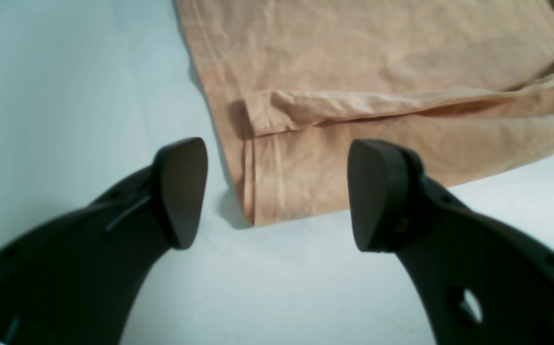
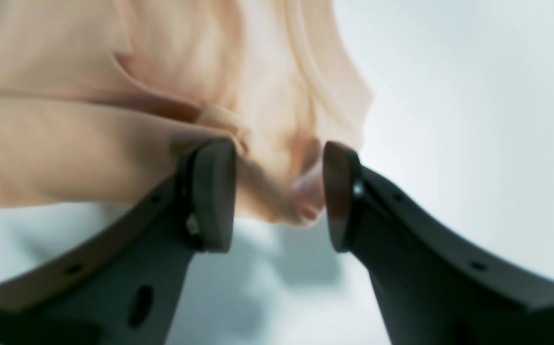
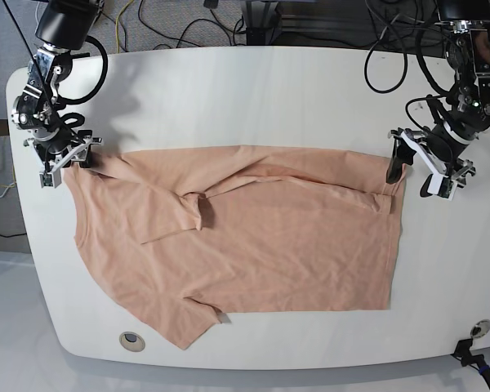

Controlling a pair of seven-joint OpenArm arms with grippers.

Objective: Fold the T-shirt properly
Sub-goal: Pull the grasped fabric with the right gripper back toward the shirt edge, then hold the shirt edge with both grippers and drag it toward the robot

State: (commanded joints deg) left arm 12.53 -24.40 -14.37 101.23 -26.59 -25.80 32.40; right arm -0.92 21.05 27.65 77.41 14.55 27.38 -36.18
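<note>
The T-shirt (image 3: 286,245) lay partly folded on the table (image 3: 245,90). The left gripper (image 1: 277,196) was parted at its corner; the right gripper (image 2: 279,199) was parted around bunched cloth at another.

Setting: robotics lab or workshop, exact type not certain | two black robot arms (image 3: 465,90) (image 3: 53,106) at white tabletop (image 3: 253,90) | loose cables (image 3: 196,28) along its far edge | grey floor (image 3: 12,327)
</note>
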